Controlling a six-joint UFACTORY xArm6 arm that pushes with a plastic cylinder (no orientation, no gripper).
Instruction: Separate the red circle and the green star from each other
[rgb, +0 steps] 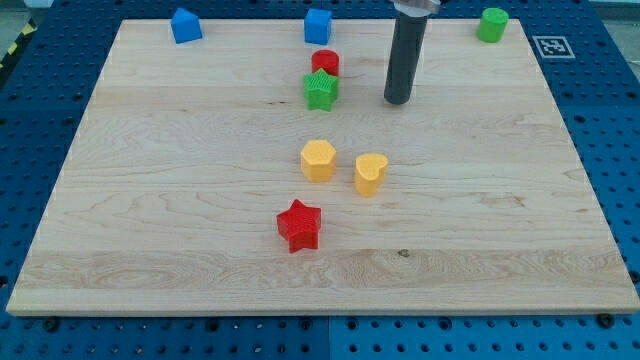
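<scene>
Red circle (325, 62) and green star (321, 90) sit touching in the upper middle of the counter (150, 200), and my tip (398, 100), a bare rod with nothing to open or clamp, stands right of them, so I judge the separating push not yet begun and next needing the gap between them.

The board (200, 200) is pale, matt wood with visible grain. On it, the green star (321, 90) looks like ridged plastic (dull, not shiny).

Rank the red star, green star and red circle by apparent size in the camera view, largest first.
1. red star, though it sits nearer the view's bottom
2. green star
3. red circle, partly hidden behind the green star, so its rank is unsure
</scene>
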